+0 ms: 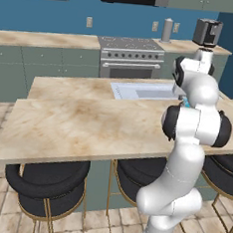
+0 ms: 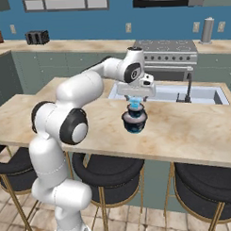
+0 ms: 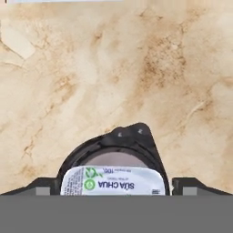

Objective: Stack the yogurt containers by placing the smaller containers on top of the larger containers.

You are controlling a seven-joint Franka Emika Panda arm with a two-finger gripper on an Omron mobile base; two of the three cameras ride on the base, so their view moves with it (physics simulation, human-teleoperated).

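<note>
In the left base view our own arm (image 1: 195,120) hides nearly all of the cup and tub, with bare surface (image 1: 78,120) stretching left. From the right, we see the small cyan cup (image 2: 135,106) atop the navy tub (image 2: 134,121) near the sink (image 2: 201,93), gripper (image 2: 135,101) directly above. In the hand view the fingertips (image 3: 41,185) stand apart, clear of the cup's lid.
</note>
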